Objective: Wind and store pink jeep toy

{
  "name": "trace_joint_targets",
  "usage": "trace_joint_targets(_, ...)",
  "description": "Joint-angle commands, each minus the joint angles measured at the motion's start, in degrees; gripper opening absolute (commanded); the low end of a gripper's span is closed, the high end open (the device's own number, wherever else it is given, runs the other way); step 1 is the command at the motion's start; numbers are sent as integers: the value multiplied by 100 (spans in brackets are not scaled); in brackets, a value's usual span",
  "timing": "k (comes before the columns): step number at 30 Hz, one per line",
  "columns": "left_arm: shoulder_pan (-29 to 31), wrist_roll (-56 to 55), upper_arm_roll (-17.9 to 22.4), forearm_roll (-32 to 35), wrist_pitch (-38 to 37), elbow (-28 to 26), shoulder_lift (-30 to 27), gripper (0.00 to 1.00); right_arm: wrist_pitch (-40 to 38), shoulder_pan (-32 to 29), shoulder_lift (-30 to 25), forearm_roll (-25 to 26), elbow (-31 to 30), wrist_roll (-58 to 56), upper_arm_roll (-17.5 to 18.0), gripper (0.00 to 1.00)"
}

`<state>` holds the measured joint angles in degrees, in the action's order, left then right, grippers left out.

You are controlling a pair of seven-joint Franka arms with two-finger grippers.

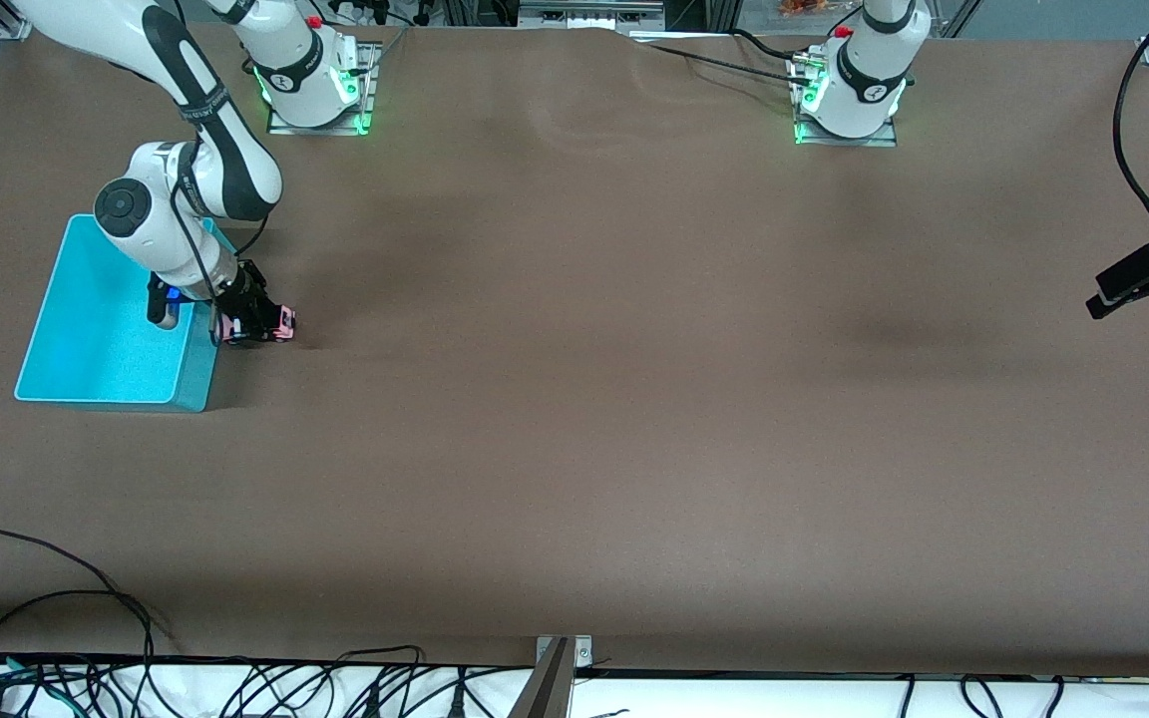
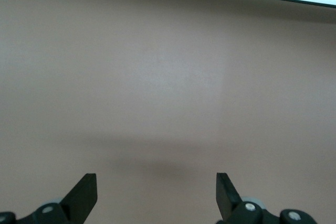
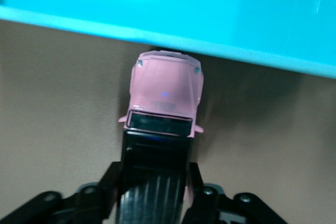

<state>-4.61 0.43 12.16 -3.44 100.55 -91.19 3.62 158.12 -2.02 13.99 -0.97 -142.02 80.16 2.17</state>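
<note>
The right arm reaches down bent at the elbow, its right pincer (image 1: 253, 321) clamped on the small boxy pink jeep toy (image 1: 280, 323) with the black roof. The toy sits on the brown worktop (image 1: 594, 399), just beside the shallow teal plastic bin (image 1: 96, 339), near the right arm's end; its long axis and bonnet point at the bin wall. The left pincer (image 2: 156, 195) hangs spread wide over bare worktop, waiting.

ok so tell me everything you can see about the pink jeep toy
The pink jeep toy is small and boxy, glossy like plastic, with a pale pink hood, dark windshield and ribbed black roof. It sits upright on the brown table, nose against the teal bin wall at the right arm's end. The right gripper is shut on its sides at the cabin; its wheels are hidden.
</note>
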Motion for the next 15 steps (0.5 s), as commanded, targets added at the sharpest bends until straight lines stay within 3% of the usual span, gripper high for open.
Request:
trace_joint_targets(1,-13,115,32,-148,-35,67,8,100,0,-26,-256,-9,-45,52,3,0)
trace_joint_targets(15,4,124,32,-139,-27,84,16,100,-132,-35,-696,-17,60,-71,12,0)
